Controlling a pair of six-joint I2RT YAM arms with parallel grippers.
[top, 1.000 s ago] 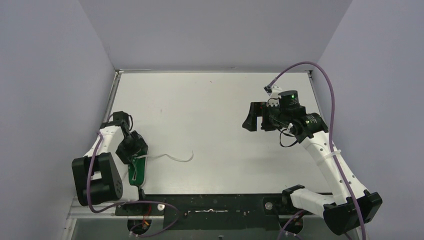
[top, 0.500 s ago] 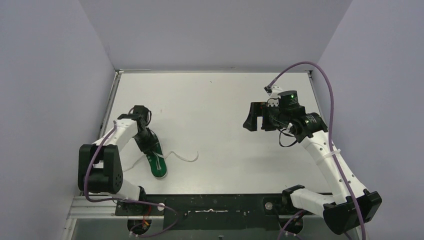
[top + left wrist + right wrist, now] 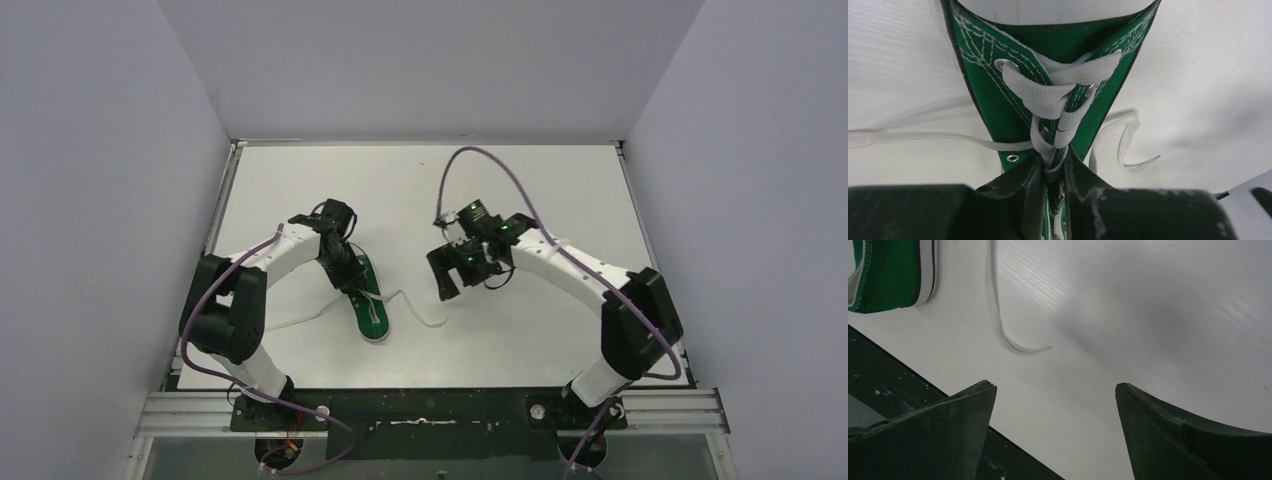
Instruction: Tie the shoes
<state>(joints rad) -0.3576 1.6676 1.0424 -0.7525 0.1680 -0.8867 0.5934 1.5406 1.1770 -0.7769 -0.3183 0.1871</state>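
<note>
The sneaker point(image 3: 370, 308) is lying sole-down on the table point(image 3: 520, 190), left of the middle and toward the near edge, with its toe pointing roughly at the arms' bases. Its laces point(image 3: 1048, 95) are running crossed through the eyelets, so the threading is looking done, but no knot or bow is showing anywhere. The two free ends are trailing loose on the table; one end point(image 3: 290, 321) is stretching away toward the left arm's base, and the other end point(image 3: 994, 300) is curling out toward the middle of the table. Judging from that, the tying itself is not yet begun; everything from the first crossing of the ends to the finished bow is remaining to be done.

The left gripper point(image 3: 1052, 172) is sitting at about the middle of the lacing, its fingers pinching together on the sneaker toward the toe from the topmost eyelets; whether they are biting the tongue, a lace crossing or both, the wrist view is not making clear. It is reading as a steadying hold, not a pull on a free end.

The right gripper point(image 3: 1054, 386) is hovering over bare table near the curling lace end, its fingers standing wide apart and holding nothing. It is looking placed to go for that end; neither free end is being held by anything at this moment.
</note>
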